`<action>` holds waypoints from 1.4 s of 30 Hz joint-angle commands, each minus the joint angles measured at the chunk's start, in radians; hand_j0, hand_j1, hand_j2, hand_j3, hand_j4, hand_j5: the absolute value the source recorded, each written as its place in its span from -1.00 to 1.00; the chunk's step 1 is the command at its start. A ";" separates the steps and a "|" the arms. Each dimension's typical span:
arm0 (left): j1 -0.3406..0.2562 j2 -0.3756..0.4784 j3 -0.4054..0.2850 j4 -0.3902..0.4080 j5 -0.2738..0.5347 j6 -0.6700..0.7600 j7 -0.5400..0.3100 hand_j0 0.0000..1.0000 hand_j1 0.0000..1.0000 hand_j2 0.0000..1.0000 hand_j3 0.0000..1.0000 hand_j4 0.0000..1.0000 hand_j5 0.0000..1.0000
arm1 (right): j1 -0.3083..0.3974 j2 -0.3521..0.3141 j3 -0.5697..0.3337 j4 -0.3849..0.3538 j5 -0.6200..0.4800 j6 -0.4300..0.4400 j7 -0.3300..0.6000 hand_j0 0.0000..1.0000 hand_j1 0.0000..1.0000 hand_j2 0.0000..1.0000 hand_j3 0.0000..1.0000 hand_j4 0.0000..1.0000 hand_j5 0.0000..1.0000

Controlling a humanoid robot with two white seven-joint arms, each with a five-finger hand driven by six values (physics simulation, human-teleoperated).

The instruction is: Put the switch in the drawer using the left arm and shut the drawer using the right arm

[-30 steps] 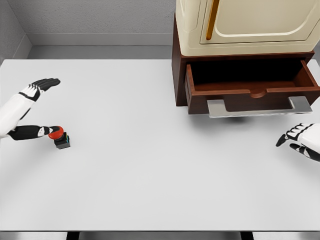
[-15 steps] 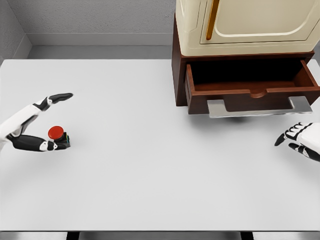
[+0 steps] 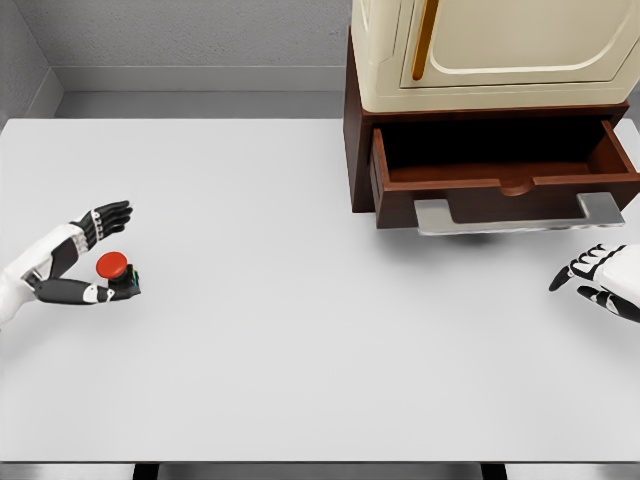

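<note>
The red-capped push-button switch (image 3: 115, 274) is seen at the left of the white desk (image 3: 300, 330), set between the thumb and the spread fingers of the left hand (image 3: 88, 258), not clamped. The wooden drawer (image 3: 500, 165) stands open. The right hand (image 3: 598, 276) is held relaxed and empty below its metal handle (image 3: 520, 214).

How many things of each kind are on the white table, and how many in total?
Switch with red button: 1
Brown cabinet with open drawer: 1
Cream appliance on the cabinet: 1
Total: 3
</note>
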 commanded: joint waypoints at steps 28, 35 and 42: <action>-0.029 -0.074 0.020 0.099 -0.098 -0.009 0.000 0.88 0.88 0.88 0.88 0.88 0.88 | 0.000 -0.006 -0.002 -0.016 -0.007 0.001 0.000 0.06 0.06 0.06 0.06 0.06 0.06; -0.015 -0.072 0.035 0.108 -0.048 -0.085 0.000 0.89 0.89 0.89 0.89 0.89 0.89 | 0.005 -0.006 -0.015 -0.014 -0.007 0.001 0.000 0.05 0.05 0.05 0.05 0.05 0.05; 0.009 -0.074 0.041 0.127 -0.048 -0.214 0.000 0.88 0.88 0.88 0.88 0.88 0.88 | 0.005 -0.004 -0.015 -0.014 -0.007 0.001 0.000 0.05 0.05 0.05 0.05 0.05 0.05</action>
